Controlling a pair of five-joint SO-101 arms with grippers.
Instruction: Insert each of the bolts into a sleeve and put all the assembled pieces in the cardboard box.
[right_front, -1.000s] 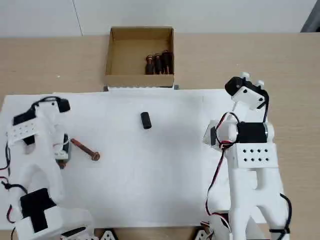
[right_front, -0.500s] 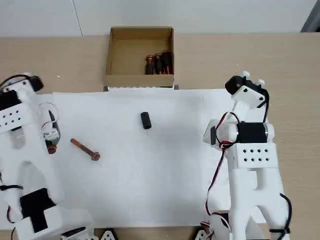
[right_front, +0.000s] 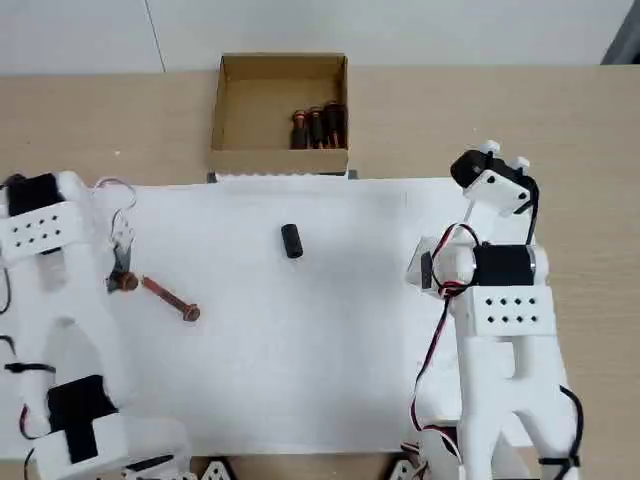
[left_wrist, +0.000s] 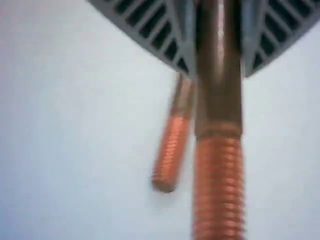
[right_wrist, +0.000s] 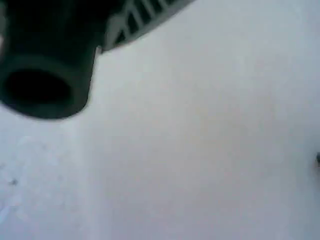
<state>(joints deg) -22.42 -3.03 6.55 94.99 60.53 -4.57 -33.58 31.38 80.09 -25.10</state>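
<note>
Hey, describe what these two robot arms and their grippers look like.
The left arm and right arm are white shells with black motors and red-and-black cables. Each carries a plate dotted with small holes. The gripper fingers are grey and ribbed.

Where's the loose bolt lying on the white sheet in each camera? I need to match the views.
High view: loose bolt lies on the white sheet, beside the held bolt at the left arm's jaws.
Left wrist view: loose bolt lies on the sheet next to the held bolt, partly behind a jaw.
Right wrist view: not in it; the jaws hold a black sleeve.
Shared landmark: the white sheet.
</note>
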